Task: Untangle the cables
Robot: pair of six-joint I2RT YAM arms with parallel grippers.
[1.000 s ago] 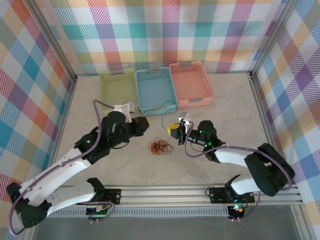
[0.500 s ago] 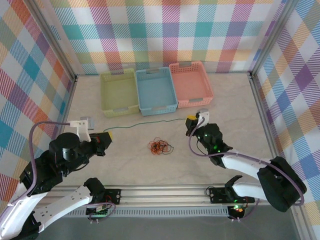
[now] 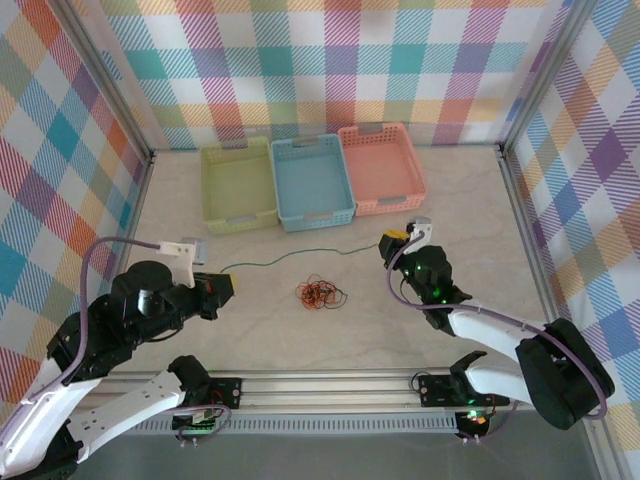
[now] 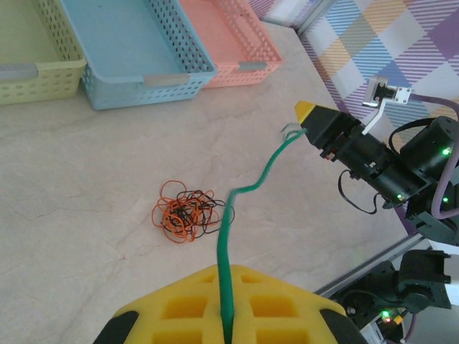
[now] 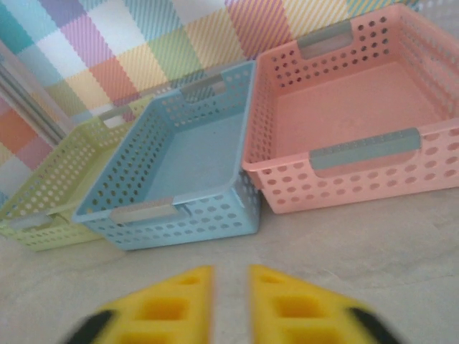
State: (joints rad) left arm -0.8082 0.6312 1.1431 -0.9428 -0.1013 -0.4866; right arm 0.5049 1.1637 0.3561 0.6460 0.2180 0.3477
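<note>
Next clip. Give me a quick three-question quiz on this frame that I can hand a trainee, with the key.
1. True or false: the left pincer is shut on the green cable.
2. Which basket stands between the other two? A yellow-green, B blue, C pink.
3. Short answer: what lies between the fingers of the right pincer?
Key: 1 true. 2 B, the blue basket. 3 Nothing; the fingers stand apart with an empty gap, while the clump of cables lies on the table.
</note>
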